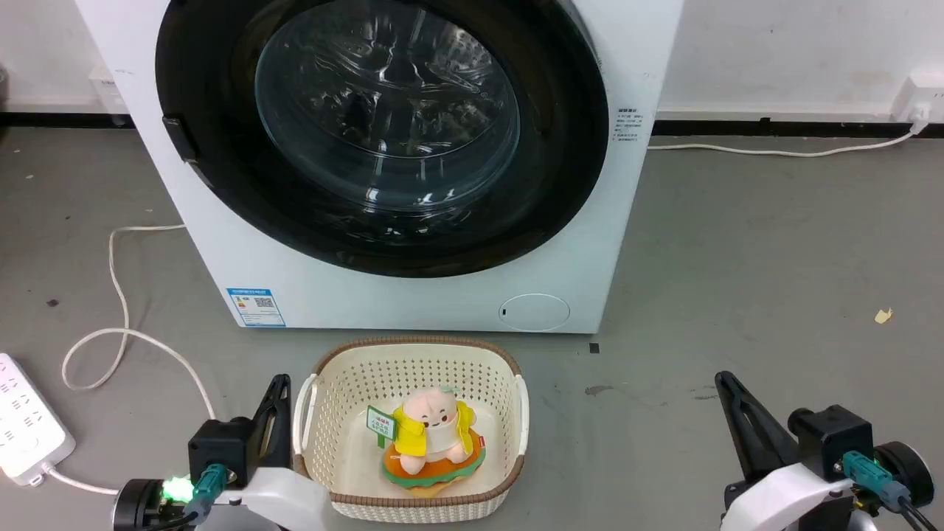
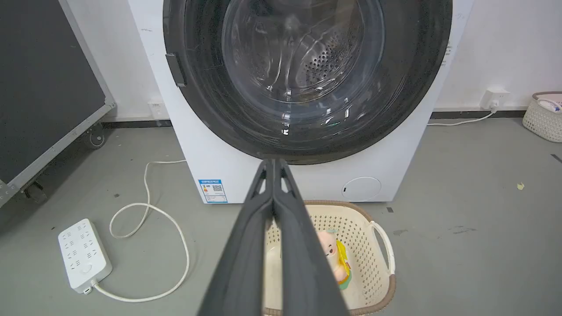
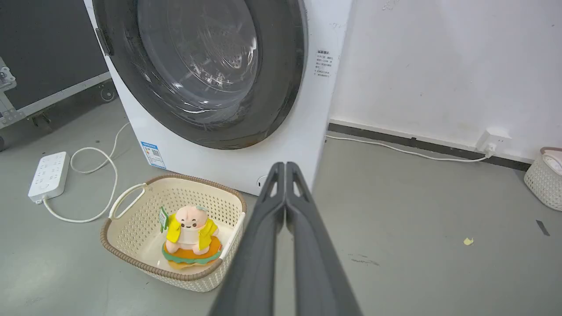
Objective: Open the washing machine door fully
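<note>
While both my arms hang low in front of it, I count one washing machine (image 1: 413,295) and one washing machine door (image 1: 387,110); the door lies closed against the white front, with its dark handle tab (image 1: 181,140) on my left. I have two grippers; my left gripper (image 1: 280,385) has its two fingers pressed together on nothing, and my right gripper (image 1: 724,380) is pinched the same way, also empty; both are well apart from the door. Between them on the grey floor stands one cream basket (image 1: 413,343), just before the machine, holding one plush toy (image 1: 431,435) in a yellow jacket. One white power strip (image 1: 26,420) lies to my left with its cord looped beside it; one blue sticker (image 1: 256,306) and one round flap (image 1: 534,311) mark the machine's lower front.

My left wrist view adds a dark wheeled panel (image 2: 39,87) beside the machine, and the drum's perforated steel (image 2: 325,61) behind the glass; both wrist views bring in a second basket (image 3: 544,180) by the wall and one wall socket (image 3: 491,140), so baskets number two. Glare on the glass is strong, so the drum seems empty, though I cannot be sure.
</note>
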Available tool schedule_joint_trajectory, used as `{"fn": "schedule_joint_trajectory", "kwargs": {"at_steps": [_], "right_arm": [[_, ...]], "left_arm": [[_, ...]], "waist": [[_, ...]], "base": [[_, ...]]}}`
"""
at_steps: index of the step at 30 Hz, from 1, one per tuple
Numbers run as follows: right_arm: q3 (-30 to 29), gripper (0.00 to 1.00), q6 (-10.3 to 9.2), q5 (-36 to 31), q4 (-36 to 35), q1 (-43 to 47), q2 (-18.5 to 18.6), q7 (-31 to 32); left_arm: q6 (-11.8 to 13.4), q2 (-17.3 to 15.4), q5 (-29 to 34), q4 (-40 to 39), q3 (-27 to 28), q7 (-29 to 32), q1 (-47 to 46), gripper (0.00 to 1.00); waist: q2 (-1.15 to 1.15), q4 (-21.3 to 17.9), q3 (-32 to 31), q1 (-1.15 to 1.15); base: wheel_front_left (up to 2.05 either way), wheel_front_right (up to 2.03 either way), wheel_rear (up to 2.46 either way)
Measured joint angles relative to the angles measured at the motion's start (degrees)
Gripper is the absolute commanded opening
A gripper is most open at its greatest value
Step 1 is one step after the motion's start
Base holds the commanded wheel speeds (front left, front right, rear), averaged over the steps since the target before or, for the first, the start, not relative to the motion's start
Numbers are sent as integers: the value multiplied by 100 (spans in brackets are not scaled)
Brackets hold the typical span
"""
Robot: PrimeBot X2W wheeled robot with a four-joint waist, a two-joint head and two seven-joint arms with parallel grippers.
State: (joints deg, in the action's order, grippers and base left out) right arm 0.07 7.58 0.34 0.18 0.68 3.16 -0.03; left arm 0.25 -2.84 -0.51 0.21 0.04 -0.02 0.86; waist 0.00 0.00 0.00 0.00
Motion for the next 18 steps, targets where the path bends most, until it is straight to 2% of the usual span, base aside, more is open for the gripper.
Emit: {"fn": "schedule_joint_trajectory", "kwargs": {"at_steps": [18], "right_arm": [[-2,0,0,-4,0,0,0,-1]], "left_arm": [[0,0,0,0,-2,0,0,0]], "waist": [[0,0,0,0]], "base": [[0,0,0]]}}
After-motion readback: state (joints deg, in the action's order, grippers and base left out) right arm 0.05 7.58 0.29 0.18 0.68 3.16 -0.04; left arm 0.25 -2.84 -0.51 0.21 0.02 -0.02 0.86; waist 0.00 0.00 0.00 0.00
